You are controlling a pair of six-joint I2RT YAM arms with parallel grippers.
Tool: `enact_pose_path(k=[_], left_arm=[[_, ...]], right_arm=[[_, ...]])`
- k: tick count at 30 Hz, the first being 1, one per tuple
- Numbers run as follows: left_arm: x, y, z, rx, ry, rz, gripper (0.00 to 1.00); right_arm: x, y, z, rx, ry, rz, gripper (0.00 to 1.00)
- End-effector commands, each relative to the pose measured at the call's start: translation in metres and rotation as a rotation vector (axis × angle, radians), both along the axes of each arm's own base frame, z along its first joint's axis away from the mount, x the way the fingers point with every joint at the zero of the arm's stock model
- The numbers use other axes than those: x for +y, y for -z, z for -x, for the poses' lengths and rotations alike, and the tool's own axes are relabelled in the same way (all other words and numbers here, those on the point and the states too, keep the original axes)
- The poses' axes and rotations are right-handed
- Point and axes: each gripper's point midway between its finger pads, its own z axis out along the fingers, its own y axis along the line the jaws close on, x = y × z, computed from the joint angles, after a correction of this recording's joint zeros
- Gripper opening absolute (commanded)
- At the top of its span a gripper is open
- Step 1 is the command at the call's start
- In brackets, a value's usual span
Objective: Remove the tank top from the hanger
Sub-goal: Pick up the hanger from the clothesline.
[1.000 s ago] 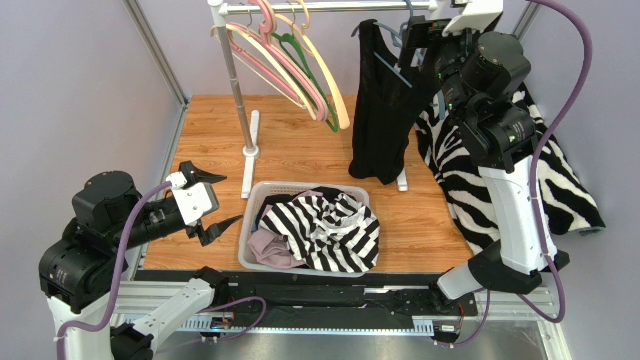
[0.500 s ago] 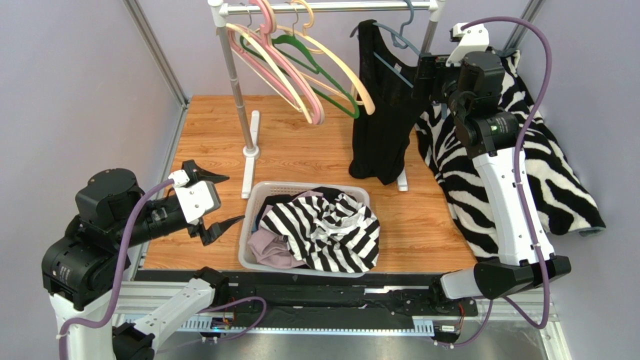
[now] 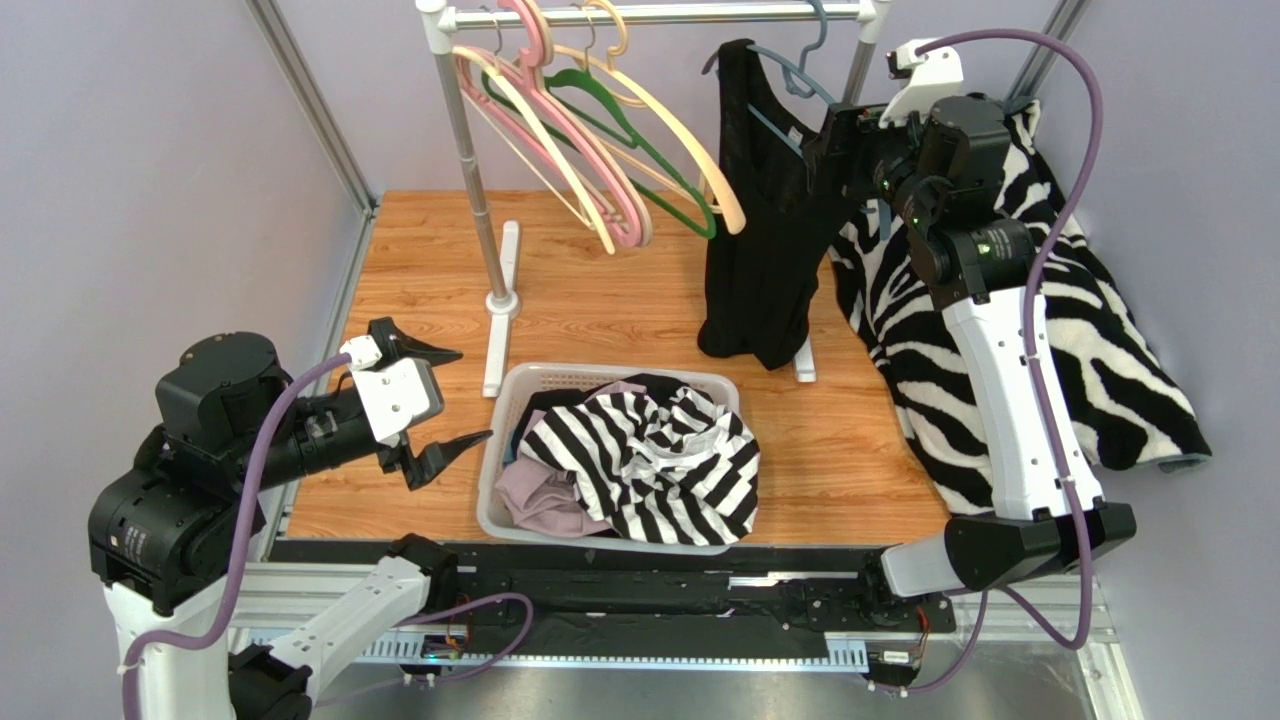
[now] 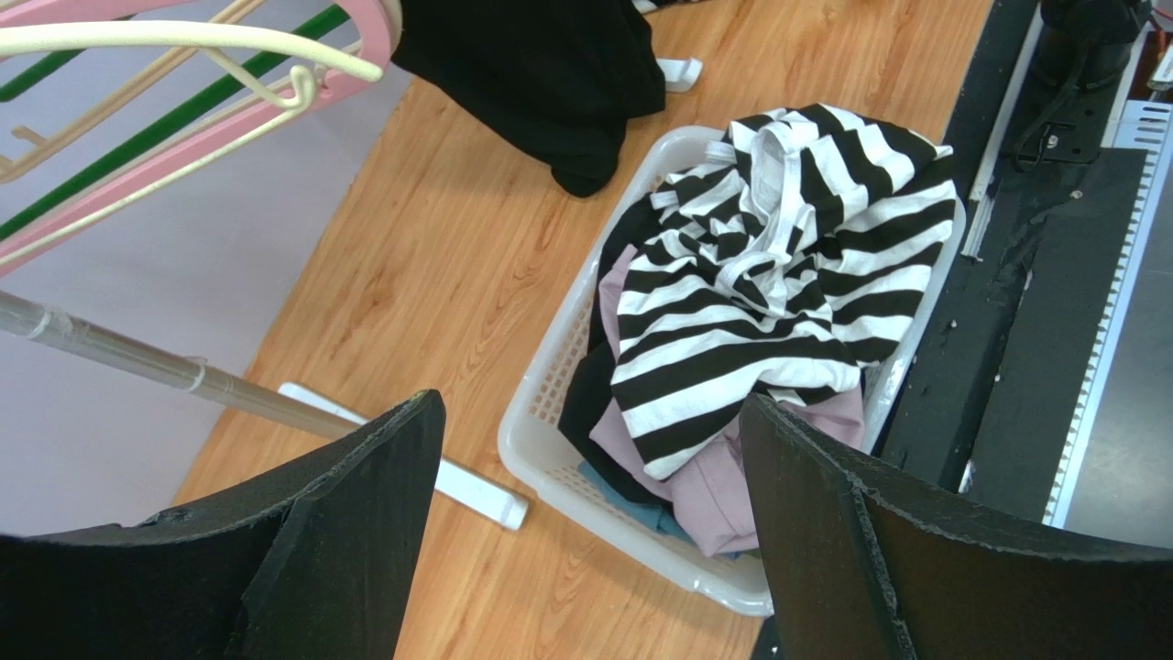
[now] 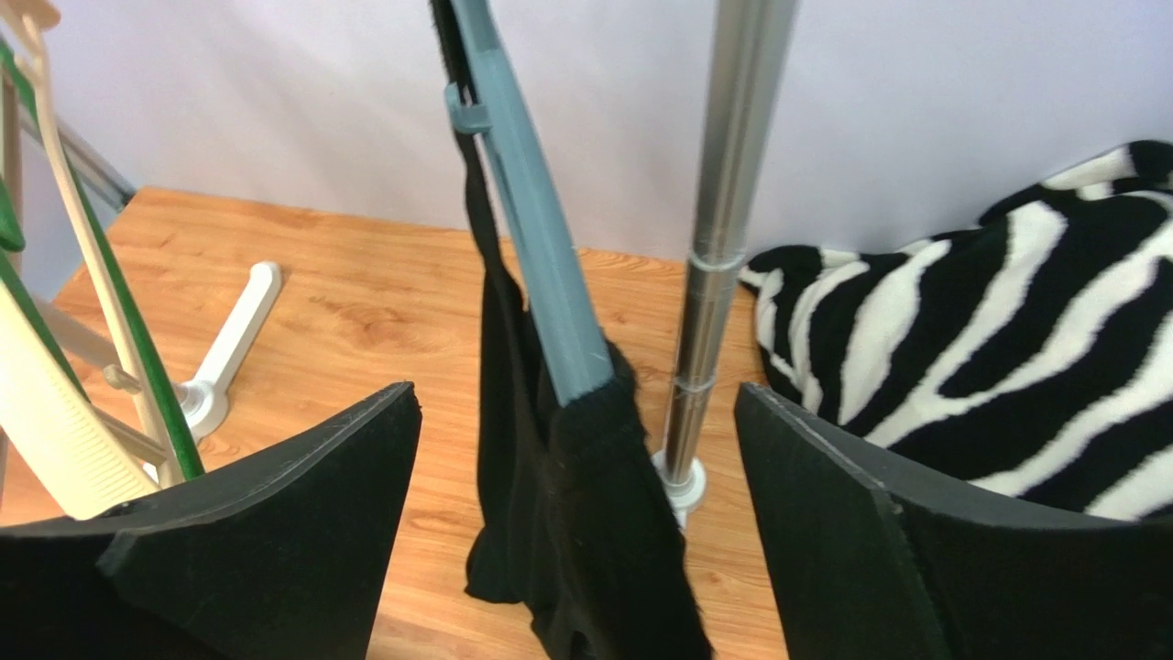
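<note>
White laundry basket [image 3: 502, 450] with striped shirt [image 3: 661, 458], zebra-print blanket [image 3: 1120, 360] nearby, pink, green and cream hangers [image 3: 628, 222] above.

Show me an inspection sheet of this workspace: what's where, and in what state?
Surface: wooden table, with a clothes rack standing on it.
Job's things: black tank top hangs on the grey hanger, which is hooked on the rail.
Clutter: basket of clothes with a striped top uppermost; zebra fabric at right; empty hangers on the rail.
Grippers: left gripper open, holding nothing, left of the basket; right gripper open, one finger on either side of the tank top and hanger.
Cables: purple cables loop along both arms.
Surroundings: pale lavender walls and metal frame.
</note>
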Motion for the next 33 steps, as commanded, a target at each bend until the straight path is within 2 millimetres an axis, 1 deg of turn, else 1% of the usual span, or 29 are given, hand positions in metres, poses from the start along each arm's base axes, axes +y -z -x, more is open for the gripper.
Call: enact_pose_path(k=[1,2,3,5,6,8,9,11,12,15,17,18,19,21,24,25,27,28,30,31,33], left_arm=[[-0.003,-0.007,0.001,0.004,0.01,0.019,0.87],[-0.002,-0.006,0.001,0.008,0.007,0.018,0.87],[-0.003,-0.006,0.001,0.007,0.01,0.017,0.87],[-0.003,-0.005,0.001,0.01,0.013,0.017,0.87],[-0.003,-0.006,0.001,0.011,0.013,0.018,0.87],[-0.004,-0.006,0.0,0.01,0.016,0.019,0.87],[-0.004,-0.006,0.0,0.014,0.015,0.019,0.87],[-0.004,-0.007,0.0,0.01,0.016,0.02,0.87],[-0.004,-0.006,0.0,0.013,0.015,0.02,0.87],[-0.005,-0.006,0.0,0.014,0.018,0.02,0.87],[-0.005,-0.006,0.0,0.017,0.018,0.02,0.87],[-0.005,-0.006,-0.001,0.016,0.016,0.022,0.87],[-0.005,-0.006,0.0,0.016,0.018,0.021,0.87],[-0.005,-0.006,0.0,0.019,0.018,0.025,0.87],[-0.005,-0.007,0.001,0.018,0.015,0.029,0.87],[-0.004,-0.008,0.001,0.016,0.014,0.03,0.87],[-0.004,-0.007,0.001,0.016,0.011,0.03,0.87],[-0.003,-0.007,0.001,0.014,0.008,0.028,0.87],[-0.002,-0.008,0.002,0.007,0.004,0.028,0.87],[-0.002,-0.008,0.002,0.007,0.004,0.028,0.87],[-0.002,-0.008,0.002,0.004,0.002,0.028,0.87]], right_arm=[[0.013,-0.005,-0.005,-0.023,-0.07,-0.03,0.8],[0.014,-0.006,-0.004,-0.027,-0.073,-0.033,0.78],[0.015,-0.006,-0.004,-0.026,-0.079,-0.036,0.73],[0.016,-0.007,-0.002,-0.026,-0.084,-0.042,0.67],[0.018,-0.008,0.0,-0.026,-0.096,-0.048,0.6],[0.019,-0.008,0.002,-0.026,-0.102,-0.059,0.51],[0.02,-0.008,0.004,-0.026,-0.108,-0.06,0.39],[0.021,-0.008,0.007,-0.027,-0.116,-0.065,0.27],[0.022,-0.009,0.009,-0.028,-0.124,-0.071,0.19],[0.025,-0.009,0.015,-0.021,-0.136,-0.077,0.11],[0.027,-0.007,0.018,-0.016,-0.142,-0.072,0.1],[0.027,-0.007,0.019,-0.019,-0.139,-0.07,0.03],[0.029,-0.009,0.019,-0.027,-0.146,-0.067,0.0],[0.032,-0.011,0.02,-0.036,-0.15,-0.065,0.0],[0.035,-0.024,0.022,-0.091,-0.14,-0.049,0.0],[0.039,-0.034,0.023,-0.137,-0.15,-0.05,0.0],[0.042,-0.042,0.023,-0.186,-0.139,-0.037,0.0],[0.04,-0.057,0.025,-0.246,-0.128,-0.043,0.0],[0.037,-0.068,0.024,-0.297,-0.101,-0.042,0.0],[0.037,-0.079,0.026,-0.342,-0.096,-0.055,0.0],[0.036,-0.085,0.025,-0.37,-0.083,-0.066,0.0]])
